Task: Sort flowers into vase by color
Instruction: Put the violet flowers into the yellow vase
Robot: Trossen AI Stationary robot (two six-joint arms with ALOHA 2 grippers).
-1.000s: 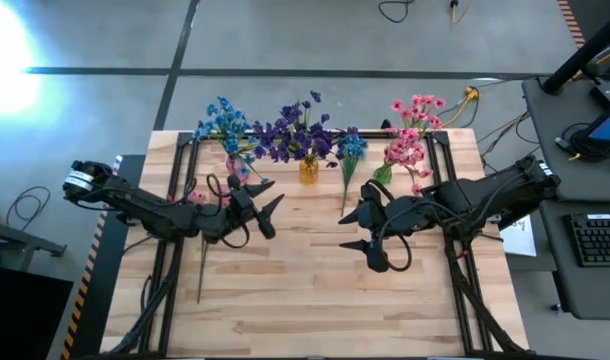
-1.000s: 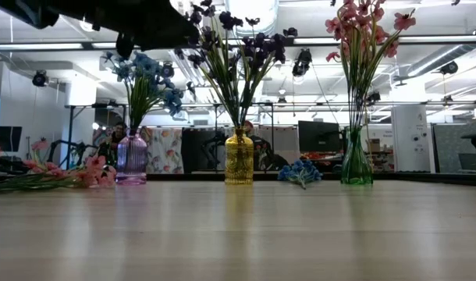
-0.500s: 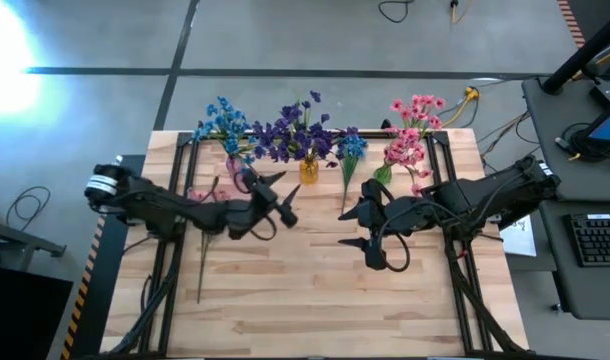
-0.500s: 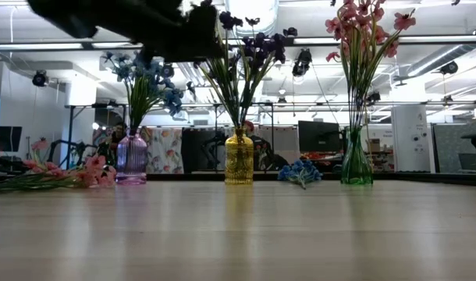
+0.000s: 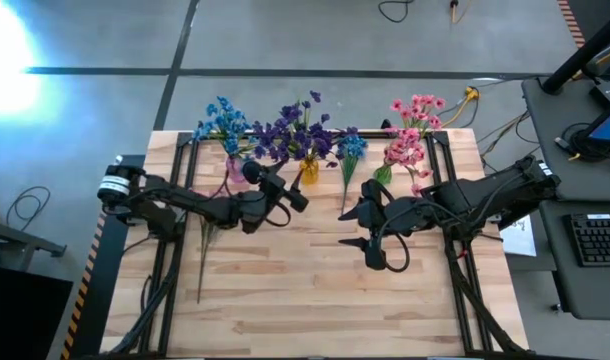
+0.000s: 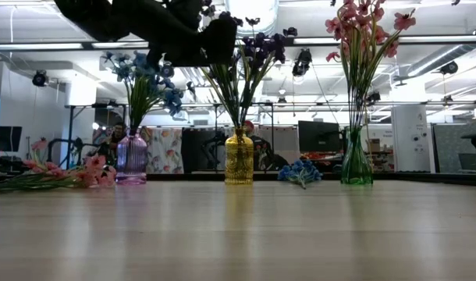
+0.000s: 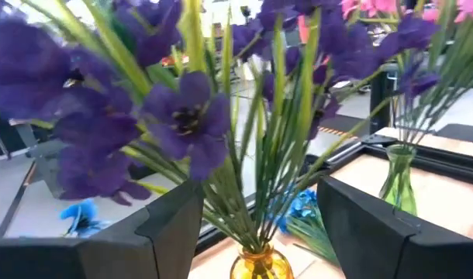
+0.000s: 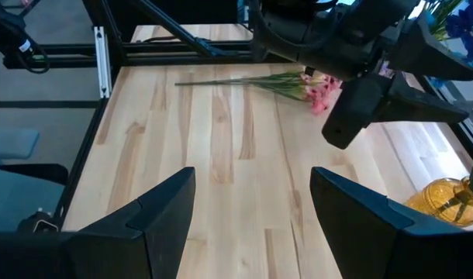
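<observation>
Left gripper (image 5: 285,190) above yellow vase (image 5: 308,170), fingers wide, empty, purple flowers (image 5: 290,135) standing in it. Right gripper (image 5: 370,235) mid-surface, fingers apart, empty, waiting.

Both arms are dark, near-black, built of slim jointed segments; the left arm (image 5: 185,207) carries a pale silver-white collar with a dark band near its base, at the left of the high view; the right arm (image 5: 475,200) has thin black cables looping beside its wrist; each gripper's fingers (image 8: 163,213) are matte black, broad, angular wedges with bevelled edges.
</observation>
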